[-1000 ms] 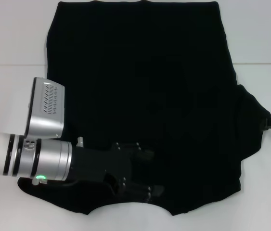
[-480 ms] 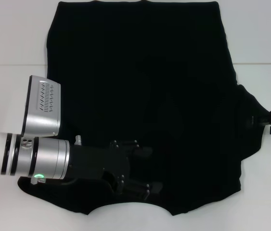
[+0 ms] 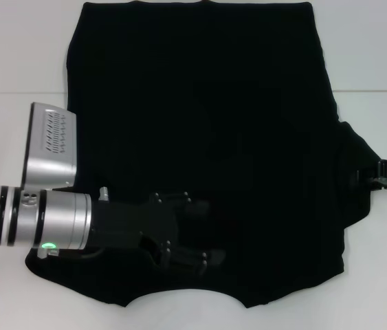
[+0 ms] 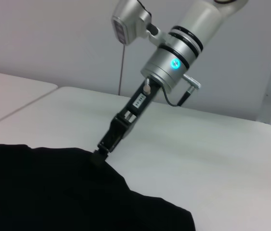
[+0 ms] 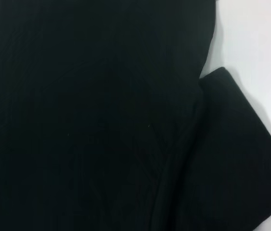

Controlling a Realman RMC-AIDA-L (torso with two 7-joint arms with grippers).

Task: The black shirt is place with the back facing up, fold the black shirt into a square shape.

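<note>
From the head, the black shirt is lying spread flat over the white table; the left gripper is hovering over its near part, fingers spread. The right gripper is touching the right sleeve's edge.

From the left wrist, the right gripper is meeting the cloth; whether it is pinching, I cannot tell.

From the right wrist, shirt is filling the frame.
</note>
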